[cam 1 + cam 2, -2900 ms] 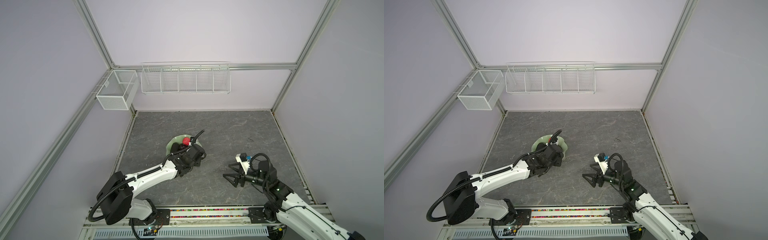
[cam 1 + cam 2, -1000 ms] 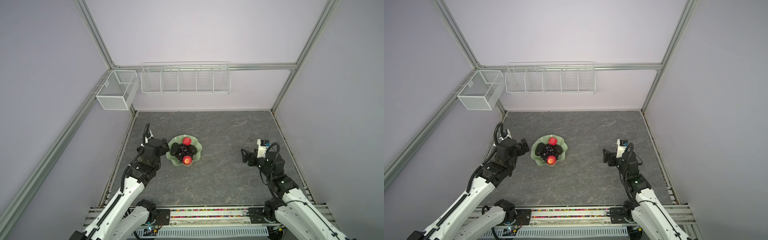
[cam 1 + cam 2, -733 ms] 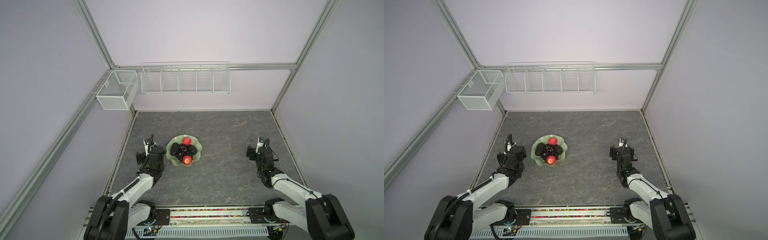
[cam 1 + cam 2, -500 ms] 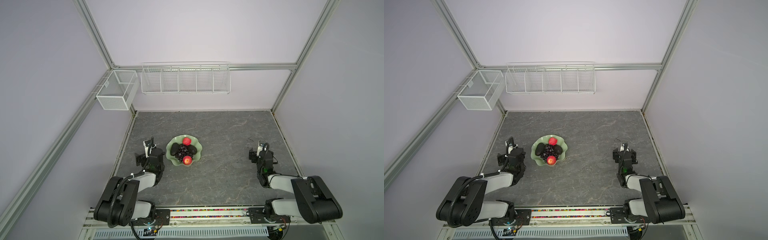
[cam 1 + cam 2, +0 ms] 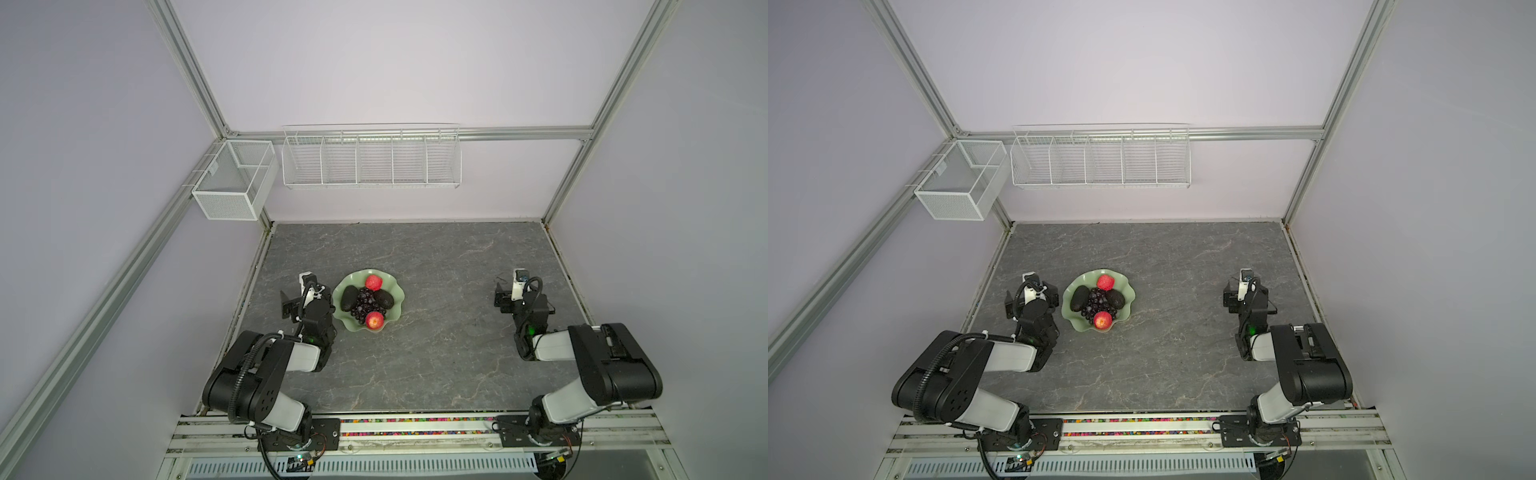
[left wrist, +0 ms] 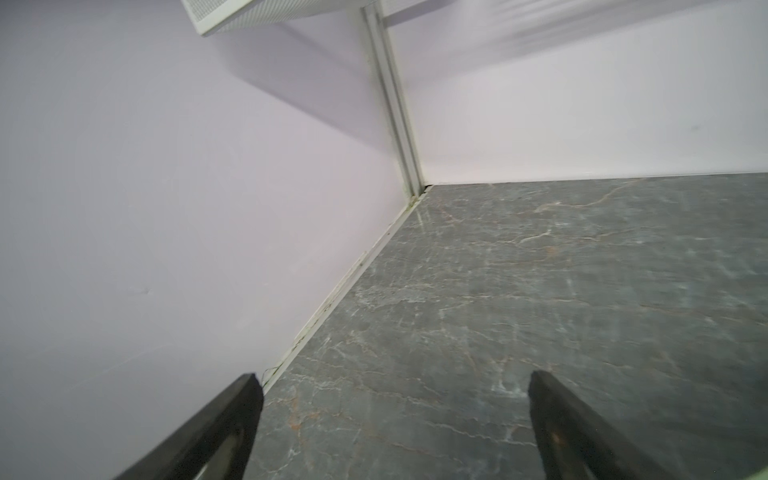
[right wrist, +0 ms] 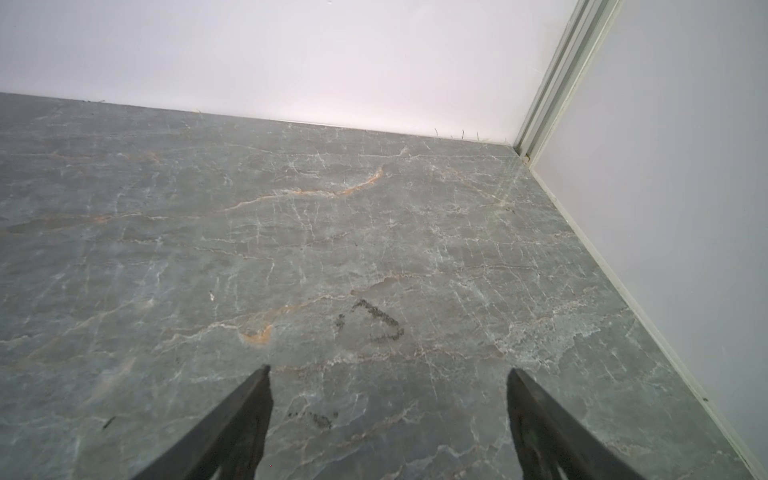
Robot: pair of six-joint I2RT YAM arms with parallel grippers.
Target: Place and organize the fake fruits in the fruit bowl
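Note:
The pale green fruit bowl (image 5: 398,292) (image 5: 1129,297) sits left of the middle of the grey table in both top views. Inside it lie two red apples (image 5: 373,282) (image 5: 375,320), two dark avocados (image 5: 349,297) (image 5: 384,298) and purple grapes (image 5: 364,305) in the centre. My left gripper (image 5: 300,300) (image 6: 395,380) is held well above the table just left of the bowl, open and empty, pointing at the back left corner. My right gripper (image 5: 512,296) (image 7: 388,374) is far to the right, open over bare table.
White wire baskets (image 5: 232,185) (image 5: 371,160) hang on the left and back walls. Both arms are folded low near the front rail (image 5: 415,428). Walls close in the table on three sides. A dark scuff mark (image 7: 376,322) shows ahead of the right gripper.
Both arms have drawn back and folded at the sides. The bowl and the fruits in it have not moved.

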